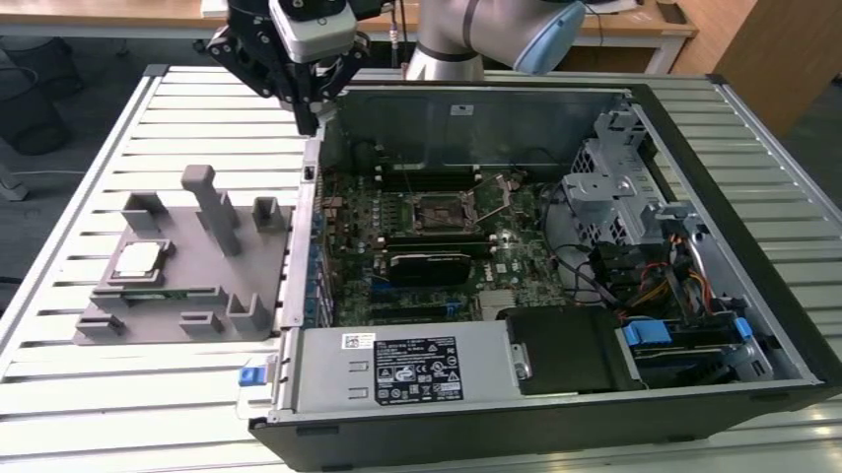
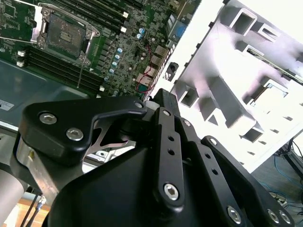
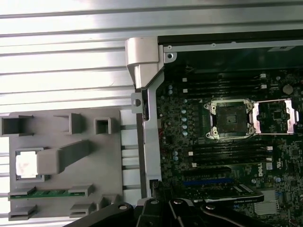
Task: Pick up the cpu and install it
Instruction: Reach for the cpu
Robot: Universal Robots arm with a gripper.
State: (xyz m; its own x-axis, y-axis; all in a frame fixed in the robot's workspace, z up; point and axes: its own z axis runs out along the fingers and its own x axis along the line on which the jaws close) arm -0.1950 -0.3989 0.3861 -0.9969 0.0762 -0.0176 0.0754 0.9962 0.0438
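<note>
The cpu (image 1: 138,261), a small square chip with a silvery-white top, lies in a pocket of the grey fixture (image 1: 197,286) on the slatted table, at the exterior view's left; the first wrist view has the cpu (image 3: 26,165) too. My gripper (image 1: 314,120) hangs high over the back left corner of the open computer case, well away from the cpu, shut and holding nothing. Its black linkages fill the foreground in the second wrist view, where the gripper (image 2: 158,94) tapers to its tips. The motherboard socket (image 1: 441,210) (image 3: 232,118) (image 2: 64,30) stands with its metal frame swung open and nothing inside.
The open case (image 1: 736,128) holds a drive cage (image 1: 618,177), cables and a power supply (image 1: 408,370). A tall post rises from the fixture beside the cpu. A green memory stick (image 3: 47,194) lies in a fixture slot. The case's side wall (image 3: 147,118) separates fixture and motherboard.
</note>
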